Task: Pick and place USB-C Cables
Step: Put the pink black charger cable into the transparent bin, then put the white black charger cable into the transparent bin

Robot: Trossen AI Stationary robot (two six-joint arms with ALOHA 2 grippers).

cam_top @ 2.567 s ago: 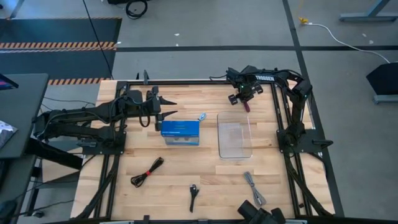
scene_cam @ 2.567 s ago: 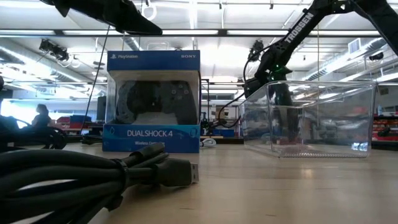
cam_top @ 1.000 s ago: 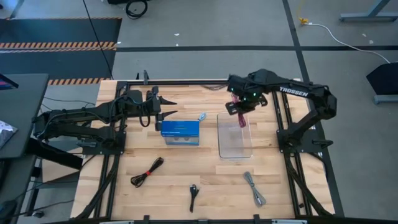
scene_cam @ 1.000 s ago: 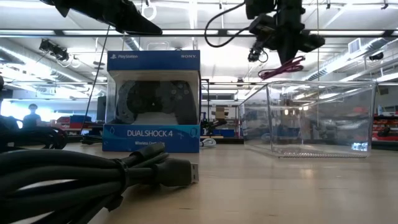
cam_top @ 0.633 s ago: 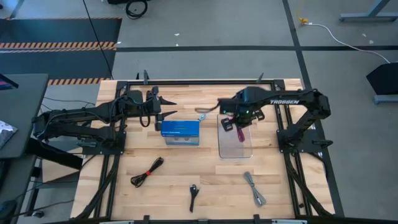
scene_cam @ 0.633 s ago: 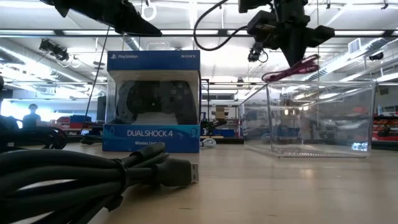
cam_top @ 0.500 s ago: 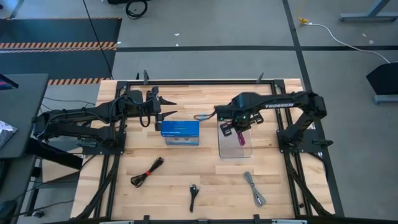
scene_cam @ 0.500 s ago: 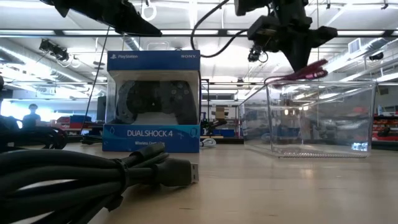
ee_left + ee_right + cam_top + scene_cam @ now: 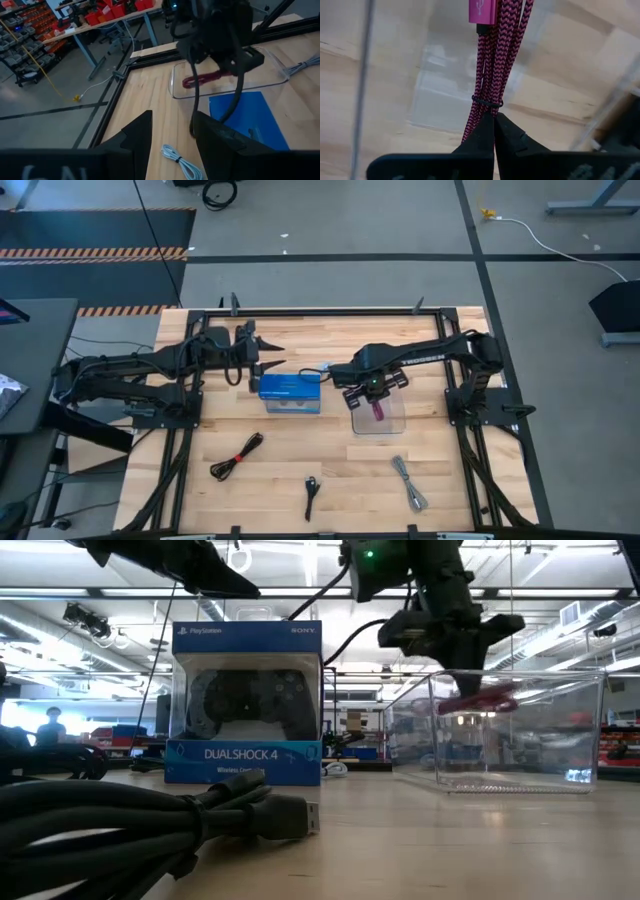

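Now the right gripper (image 9: 493,131) pinches the magenta cable (image 9: 495,60) at its tie, dangling it inside the tray (image 9: 392,420); placing is underway, and release should come next. Left gripper (image 9: 262,352) waits open.

Grey concrete floor (image 9: 330,230), hazard-striped mat (image 9: 95,252), ceiling striplights (image 9: 300,592).

From my left wrist camera I see the left pincer (image 9: 172,137) with its two dark fingers parted over the wooden table (image 9: 150,100). Ahead, the right pincer (image 9: 220,60) hangs over the clear tray (image 9: 175,85), with the magenta cable (image 9: 207,78) seemingly inside the tray. The blue box (image 9: 247,117) lies just beside the tray. A pale cable (image 9: 180,162) rests near my fingers.
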